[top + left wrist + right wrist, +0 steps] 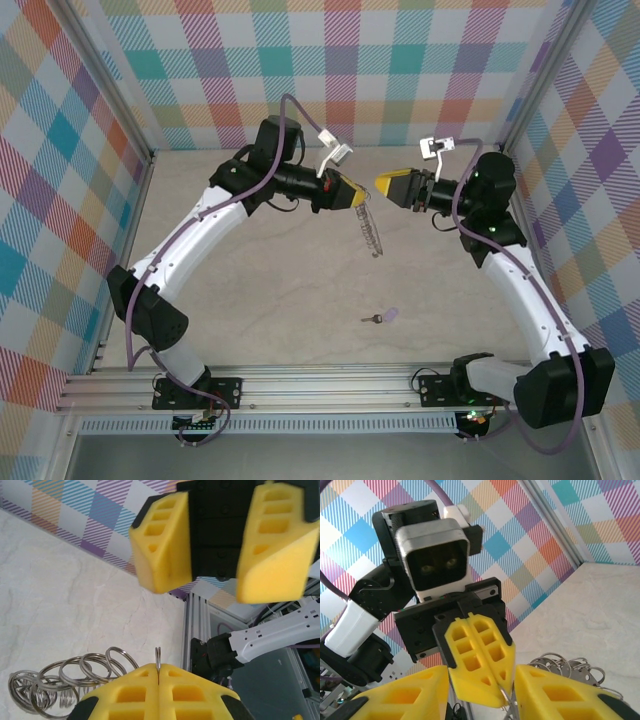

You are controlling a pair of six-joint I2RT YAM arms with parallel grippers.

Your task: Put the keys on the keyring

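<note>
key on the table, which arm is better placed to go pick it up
Right. The left pincer is shut on the keyring, so it is busy. The right pincer is open with nothing in it, and the key lies slightly toward the right arm's side.

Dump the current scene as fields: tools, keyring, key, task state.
left tool: shut, pinching the keyring wire
right tool: open, holding nothing, facing left tool tip to tip
keyring: hanging from left tool
key: lilac head, lying on the table, apart from both tools
task state: key not yet on keyring
</note>
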